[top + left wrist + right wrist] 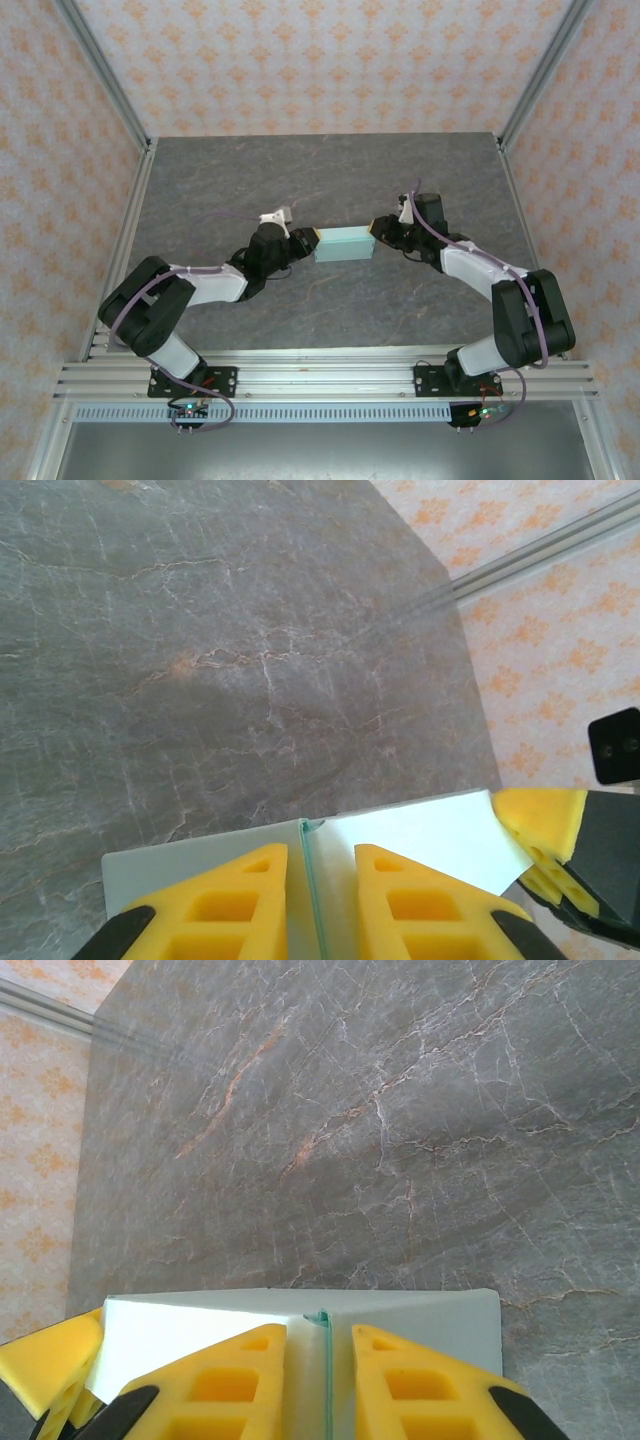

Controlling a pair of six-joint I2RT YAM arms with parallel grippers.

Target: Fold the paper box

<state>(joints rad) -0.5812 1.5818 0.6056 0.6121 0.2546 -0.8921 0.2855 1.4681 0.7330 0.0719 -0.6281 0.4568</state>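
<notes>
Working the ends of the paper box [343,245], we cannot tell if left gripper [321,848] or right gripper [319,1328] grasps; next, pinch evenly.

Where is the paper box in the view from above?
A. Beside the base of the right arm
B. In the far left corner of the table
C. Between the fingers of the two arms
C: in the top view the paper box sits directly between the arms, with the left fingers at one end of it and the right fingers at the other end.
</notes>
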